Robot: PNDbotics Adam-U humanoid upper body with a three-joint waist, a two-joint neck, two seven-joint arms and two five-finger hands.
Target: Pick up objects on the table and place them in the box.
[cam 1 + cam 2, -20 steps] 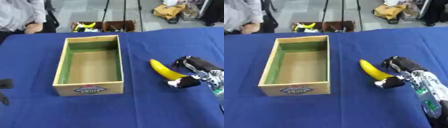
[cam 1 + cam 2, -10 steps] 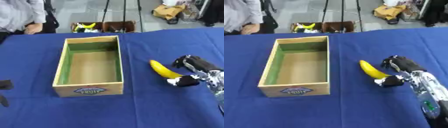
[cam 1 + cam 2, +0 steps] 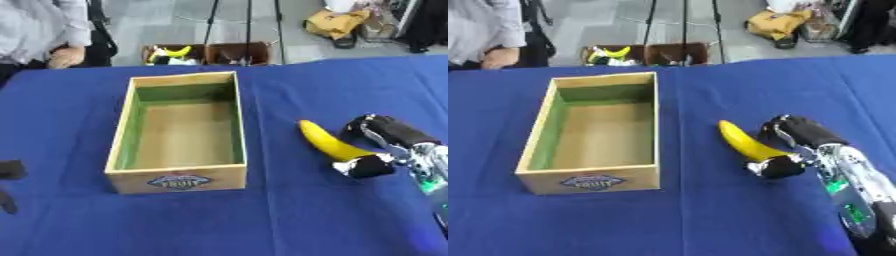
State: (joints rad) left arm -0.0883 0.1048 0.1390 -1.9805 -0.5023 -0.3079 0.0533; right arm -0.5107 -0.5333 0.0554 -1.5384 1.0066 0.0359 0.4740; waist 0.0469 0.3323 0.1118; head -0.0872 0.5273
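A yellow banana (image 3: 325,141) lies on the blue tablecloth to the right of a wooden box (image 3: 180,130) with green inner walls and nothing inside. My right hand (image 3: 805,145) reaches in from the right, its fingers and thumb open around the banana's near end, and the fruit still rests on the cloth. Only a dark part of my left hand (image 3: 9,172) shows at the lower left edge.
The blue table (image 3: 289,220) stretches wide in front of and around the box. Beyond its far edge stand two small crates (image 3: 206,53) on the floor, one holding yellow and green items. A person sits at the far left corner.
My right hand is still open around the banana's near end. The banana and box stay where they were.
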